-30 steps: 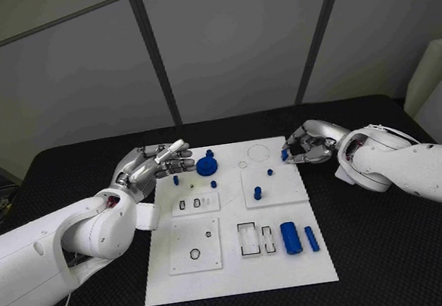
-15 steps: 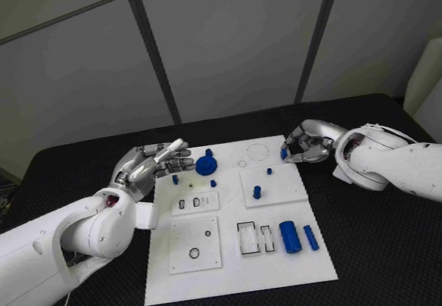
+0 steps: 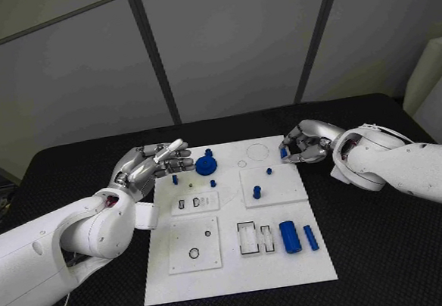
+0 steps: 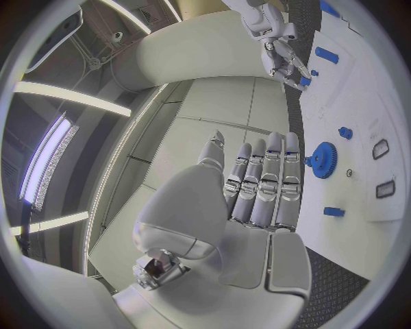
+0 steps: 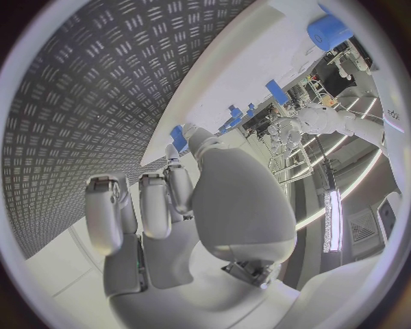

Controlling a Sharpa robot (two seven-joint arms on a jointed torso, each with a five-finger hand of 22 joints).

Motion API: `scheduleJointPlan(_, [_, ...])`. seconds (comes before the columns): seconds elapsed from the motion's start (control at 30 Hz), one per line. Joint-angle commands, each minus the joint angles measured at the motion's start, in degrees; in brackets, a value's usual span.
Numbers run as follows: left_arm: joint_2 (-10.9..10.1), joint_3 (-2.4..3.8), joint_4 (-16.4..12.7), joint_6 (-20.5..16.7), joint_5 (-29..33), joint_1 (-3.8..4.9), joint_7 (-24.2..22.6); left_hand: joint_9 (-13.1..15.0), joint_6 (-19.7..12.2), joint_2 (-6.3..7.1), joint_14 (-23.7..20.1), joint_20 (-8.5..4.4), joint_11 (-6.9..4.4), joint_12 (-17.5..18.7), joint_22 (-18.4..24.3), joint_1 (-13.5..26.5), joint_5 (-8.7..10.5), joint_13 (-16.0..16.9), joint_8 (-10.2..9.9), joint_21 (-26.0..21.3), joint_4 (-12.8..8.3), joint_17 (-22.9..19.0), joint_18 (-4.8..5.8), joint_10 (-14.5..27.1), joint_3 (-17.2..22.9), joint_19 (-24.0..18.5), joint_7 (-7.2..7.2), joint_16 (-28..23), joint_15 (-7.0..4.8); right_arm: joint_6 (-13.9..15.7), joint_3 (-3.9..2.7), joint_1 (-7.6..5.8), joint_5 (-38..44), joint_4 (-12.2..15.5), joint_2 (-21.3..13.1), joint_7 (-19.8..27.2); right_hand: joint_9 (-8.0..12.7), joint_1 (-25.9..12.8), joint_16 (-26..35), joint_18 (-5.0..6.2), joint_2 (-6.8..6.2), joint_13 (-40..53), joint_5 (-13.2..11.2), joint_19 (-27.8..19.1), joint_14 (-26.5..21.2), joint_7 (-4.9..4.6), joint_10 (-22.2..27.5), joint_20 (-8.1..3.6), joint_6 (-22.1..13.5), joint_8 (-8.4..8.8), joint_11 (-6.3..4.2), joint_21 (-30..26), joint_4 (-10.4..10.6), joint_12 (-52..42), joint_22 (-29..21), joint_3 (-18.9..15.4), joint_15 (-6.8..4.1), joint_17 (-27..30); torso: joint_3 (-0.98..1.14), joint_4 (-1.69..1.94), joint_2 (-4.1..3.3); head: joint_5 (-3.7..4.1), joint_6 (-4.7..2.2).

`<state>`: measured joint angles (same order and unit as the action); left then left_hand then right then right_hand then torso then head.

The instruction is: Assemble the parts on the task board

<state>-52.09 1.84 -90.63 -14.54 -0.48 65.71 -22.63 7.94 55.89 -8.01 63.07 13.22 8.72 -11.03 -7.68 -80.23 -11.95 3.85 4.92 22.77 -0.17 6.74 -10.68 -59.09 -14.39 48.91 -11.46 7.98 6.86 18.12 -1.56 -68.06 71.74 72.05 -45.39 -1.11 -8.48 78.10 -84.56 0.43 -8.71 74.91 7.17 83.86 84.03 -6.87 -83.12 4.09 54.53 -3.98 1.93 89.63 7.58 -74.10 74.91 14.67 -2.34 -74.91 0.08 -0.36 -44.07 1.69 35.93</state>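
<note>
Parts of blue plastic are our concern: our right robot hand (image 3: pixel 306 144) pinches a small blue piece (image 5: pixel 178 138) at the white plate's (image 3: pixel 237 273) upper right; our left robot hand (image 3: pixel 154 164) hangs released. Lower-centre cylinders (image 3: pixel 289 237) remain unseated.

— Is it bright or dark?

— The head view is a bit dim. The black table (image 3: pixel 388 253) looks very dark. The white task board (image 3: pixel 237 273) is the brightest thing and has soft, even light on it. The shadows are faint.

— Where does the light come from?

— From long strip lamps. In the left wrist view they glow very bright and white. There are shiny spots on the left hand (image 4: pixel 257 199).

— Is anything bent or fuzzy?

— Yes. Both wrist views are round, and straight lines curve near the rim. The right hand (image 5: pixel 197 205) is so close that it looks a little soft.
</note>
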Motion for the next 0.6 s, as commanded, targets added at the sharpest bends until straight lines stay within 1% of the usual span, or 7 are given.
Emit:
scheduleJointPlan(0.03, [0.00,0.05,-0.04,0.46,-0.02,0.04,0.01,-0.05,0.29,-0.42,-0.48,-0.16,0.08,0.36,0.05,0.18,0.03,-0.04,-0.27,-0.27,-0.22,-0.08,0.35,-0.38,-0.21,-0.35,-0.03,-0.24,0.07,0.71,-0.01,-0.08,0.25,-0.01,0.11,0.14,-0.07,-0.09,-0.37,-0.43,0.76,4.31,0.30,6.14,3.93,0.04,-0.34,0.09,0.64,-0.12,-0.02,0.37,-0.20,-0.20,15.09,0.30,0.09,-5.95,0.01,0.04,0.00,-0.07,-0.04])
scheduleJointPlan(0.13, [-0.02,0.05,-0.03,0.47,-0.02,0.04,0.03,-0.05,0.29,-0.42,-0.48,-0.16,0.08,0.36,0.05,0.18,0.03,-0.04,-0.27,-0.27,-0.22,-0.08,0.35,-0.38,-0.21,-0.35,-0.03,-0.24,0.07,0.86,-0.01,-0.08,0.28,-0.04,0.13,0.11,-0.31,-0.11,-0.50,-0.43,1.29,4.42,0.30,6.14,3.98,0.25,-0.41,0.03,2.19,-0.64,-0.19,0.37,-0.24,-0.34,15.09,0.59,-0.01,-6.16,0.01,0.01,0.01,-0.34,-0.06])
scheduleJointPlan(0.2, [-0.02,0.05,-0.02,0.48,-0.02,0.04,0.05,-0.05,0.29,-0.42,-0.48,-0.16,0.08,0.36,0.05,0.18,0.03,-0.04,-0.27,-0.27,-0.22,-0.08,0.35,-0.38,-0.21,-0.35,-0.03,-0.24,0.07,1.16,-0.01,-0.08,0.30,-0.07,0.13,0.22,-0.76,-0.07,-0.59,-0.43,1.91,4.60,0.30,6.14,4.02,0.75,-0.51,-0.14,4.57,-1.54,-0.57,0.37,-0.34,-0.56,15.09,0.95,-0.26,-6.33,0.02,-0.02,0.02,-0.28,-0.04])
scheduleJointPlan(0.27, [-0.03,0.05,-0.03,0.46,-0.02,0.04,0.08,-0.05,0.29,-0.42,-0.48,-0.16,0.08,0.36,0.05,0.18,0.03,-0.04,-0.27,-0.27,-0.22,-0.08,0.35,-0.38,-0.21,-0.35,-0.03,-0.24,0.07,1.45,-0.01,-0.08,0.32,-0.12,0.14,0.33,-1.12,-0.01,-0.69,-0.43,2.29,4.74,0.31,6.14,4.06,1.21,-0.60,-0.36,6.19,-2.11,-0.94,0.37,-0.49,-0.75,15.09,1.18,-0.54,-6.52,0.00,-0.02,0.01,-0.28,-0.04])
scheduleJointPlan(0.5, [-0.08,0.05,-0.01,0.40,-0.02,0.04,0.15,-0.06,0.26,-0.43,-0.46,-0.14,0.11,0.41,0.08,0.21,0.12,-0.04,-0.33,-0.29,-0.27,-0.07,0.34,-0.35,-0.28,-0.36,-0.06,-0.28,0.08,2.79,-0.01,-0.08,0.33,-0.13,0.20,0.60,-1.70,0.28,-0.88,-0.43,3.28,4.97,0.49,6.14,4.14,2.09,-0.77,-0.96,8.65,-2.67,-1.65,0.37,-1.03,-1.02,15.09,1.83,-1.19,-6.88,0.02,0.02,0.01,-0.18,0.09])
scheduleJointPlan(0.6, [-0.10,0.05,-0.02,0.40,-0.02,0.04,0.16,-0.06,0.26,-0.43,-0.46,-0.14,0.11,0.41,0.08,0.21,0.12,-0.04,-0.33,-0.29,-0.27,-0.07,0.34,-0.35,-0.28,-0.36,-0.06,-0.28,0.08,3.94,-0.01,-0.08,0.34,-0.12,0.23,0.85,-1.99,0.51,-1.01,-0.43,4.10,5.13,0.67,6.14,4.19,2.51,-0.91,-1.29,9.67,-2.87,-2.00,0.37,-1.33,-1.24,15.09,2.29,-1.54,-7.12,0.01,0.04,0.01,-0.18,0.18])
